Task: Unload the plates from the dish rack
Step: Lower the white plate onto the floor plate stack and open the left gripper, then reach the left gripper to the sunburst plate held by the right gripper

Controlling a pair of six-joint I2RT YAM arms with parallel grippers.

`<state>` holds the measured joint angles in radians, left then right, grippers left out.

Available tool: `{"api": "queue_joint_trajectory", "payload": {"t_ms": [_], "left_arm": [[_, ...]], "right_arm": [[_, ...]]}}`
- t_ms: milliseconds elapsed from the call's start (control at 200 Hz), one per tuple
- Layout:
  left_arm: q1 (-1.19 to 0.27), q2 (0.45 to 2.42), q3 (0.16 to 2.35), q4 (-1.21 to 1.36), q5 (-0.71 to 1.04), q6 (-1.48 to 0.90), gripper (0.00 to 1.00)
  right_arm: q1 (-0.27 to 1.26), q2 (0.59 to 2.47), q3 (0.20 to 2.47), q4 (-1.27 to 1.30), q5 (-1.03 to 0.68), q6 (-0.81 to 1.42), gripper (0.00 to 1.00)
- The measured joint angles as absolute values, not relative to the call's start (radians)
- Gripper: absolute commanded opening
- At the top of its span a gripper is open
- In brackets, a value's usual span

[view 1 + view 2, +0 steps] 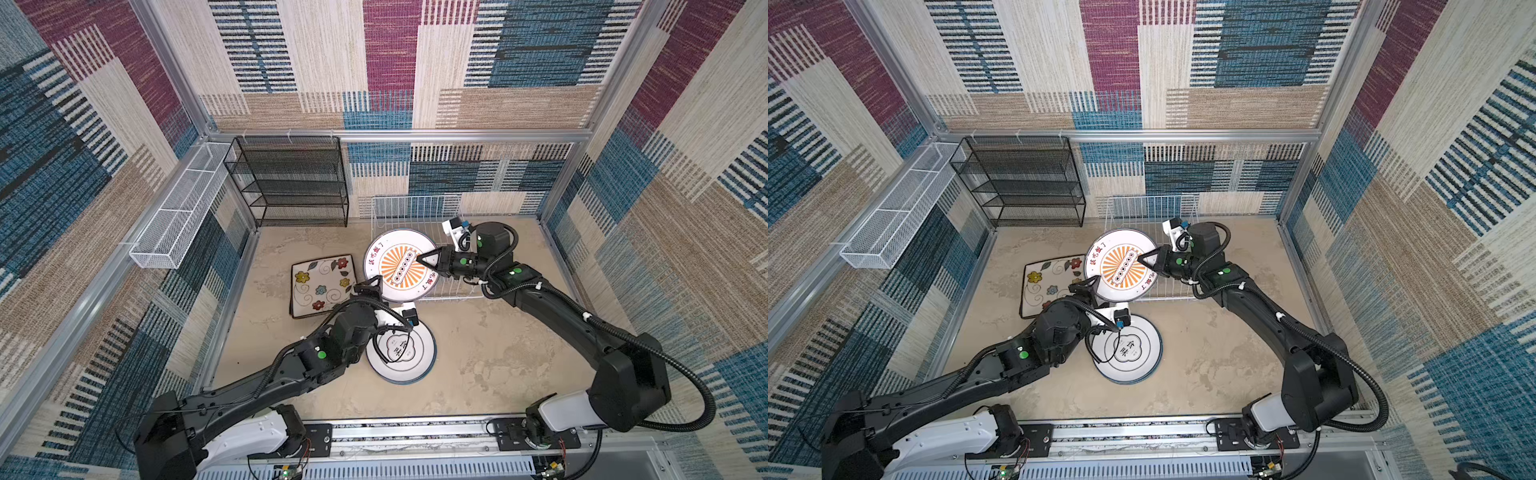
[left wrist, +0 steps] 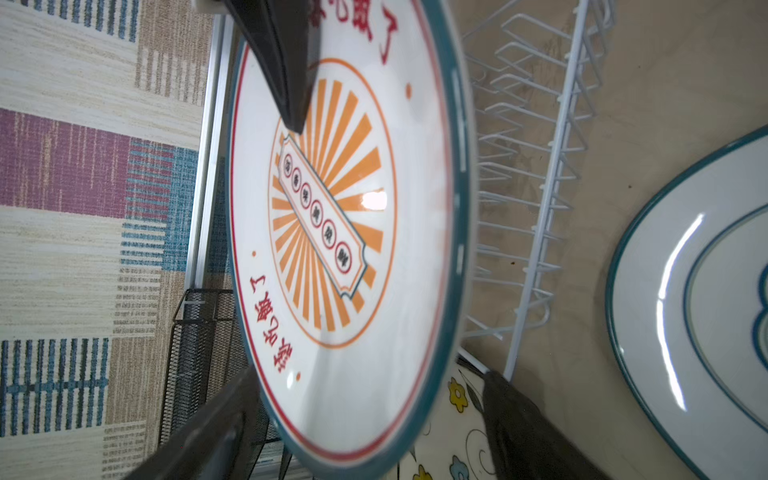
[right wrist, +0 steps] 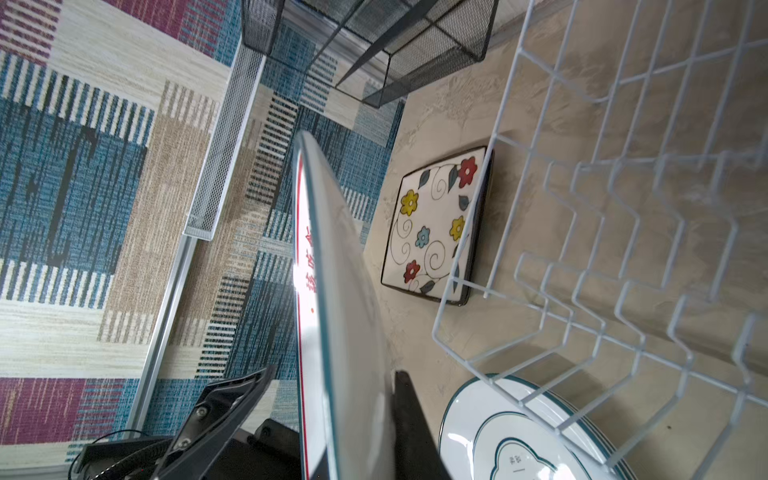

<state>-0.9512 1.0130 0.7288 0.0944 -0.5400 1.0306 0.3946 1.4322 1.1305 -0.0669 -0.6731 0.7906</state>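
Orange-rayed plate: round and white with a teal rim. It is tilted on edge with its printed face up toward both top views, at the left end of the dish rack. Whether its rim touches the wires cannot be told.
Right gripper: its fingers pinch the plate's rim from the right, one on the printed face and one behind.
Left gripper: its fingers are spread and straddle the plate's near edge.
Square floral plates: stacked flat on the beige table, just left of the rack.
Round teal-rimmed plates: stacked flat in front of the rack, partly under the left arm.
Black mesh shelf: against the back wall, left of the rack.
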Motion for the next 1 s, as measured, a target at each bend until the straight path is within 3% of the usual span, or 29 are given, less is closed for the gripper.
{"api": "queue_joint_trajectory", "payload": {"t_ms": [265, 496, 1002], "left_arm": [[-0.932, 0.855, 0.815, -0.032, -0.456, 0.657, 0.89], [-0.818, 0.796, 0.83, -0.041, -0.325, 0.218, 0.91], [-0.398, 1.011, 0.817, 0.129, 0.247, -0.684, 0.91]], "right_arm": [[0.332, 1.388, 1.129, -0.05, -0.621, 0.784, 0.0], [0.319, 1.372, 1.103, -0.051, -0.618, 0.765, 0.0], [0.314, 1.361, 1.092, -0.053, -0.657, 0.716, 0.0]]}}
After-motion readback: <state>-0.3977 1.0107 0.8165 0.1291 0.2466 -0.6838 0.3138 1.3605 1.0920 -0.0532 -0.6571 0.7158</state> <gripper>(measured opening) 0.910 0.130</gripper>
